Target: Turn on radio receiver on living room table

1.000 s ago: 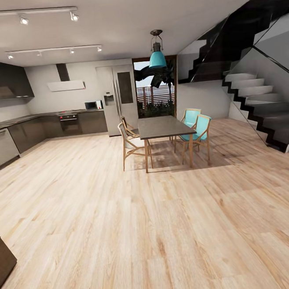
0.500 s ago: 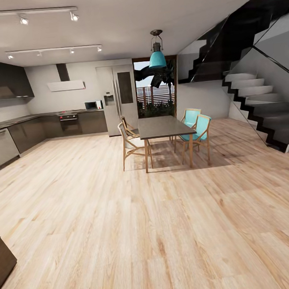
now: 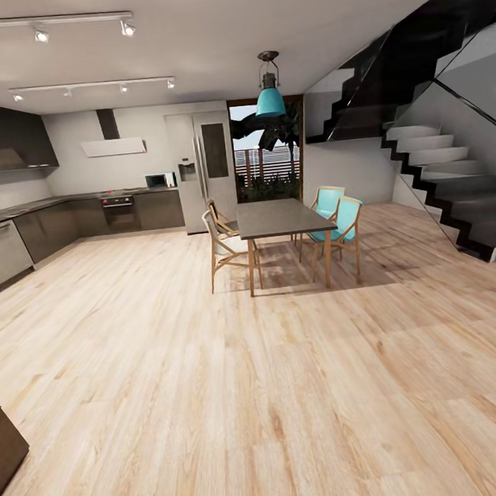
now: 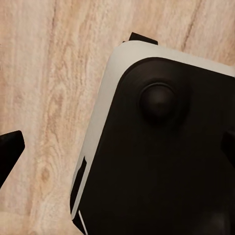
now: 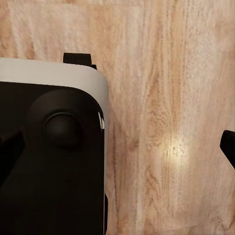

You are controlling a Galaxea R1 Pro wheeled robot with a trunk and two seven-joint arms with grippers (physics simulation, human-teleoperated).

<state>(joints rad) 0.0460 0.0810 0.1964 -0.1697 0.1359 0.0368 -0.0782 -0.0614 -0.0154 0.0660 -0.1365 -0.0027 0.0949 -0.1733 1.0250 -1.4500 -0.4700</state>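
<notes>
Head view: a light wood floor (image 3: 240, 400) runs to a dark dining table (image 3: 279, 217) with wooden chairs (image 3: 225, 246), a teal lamp (image 3: 269, 98) above it, the kitchen (image 3: 62, 213) and a staircase (image 3: 439, 184) either side; no radio or coffee table here, no legible writing

Left wrist view: one dark fingertip (image 4: 10, 152) at the frame edge, the robot base (image 4: 166, 156) over floor between the jaws; jaw state cannot be told

Right wrist view: a fingertip (image 5: 228, 146) at the edge, base (image 5: 51, 156) beside it; jaw state cannot be told

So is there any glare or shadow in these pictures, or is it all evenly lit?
Head view: ceiling spotlights glow bright, and the dining table and its chairs cast soft shadows on the wood floor. Right wrist view: a pale glare spot on the floorboards. Left wrist view: even light, the robot's dark base looking slightly soft.
</notes>
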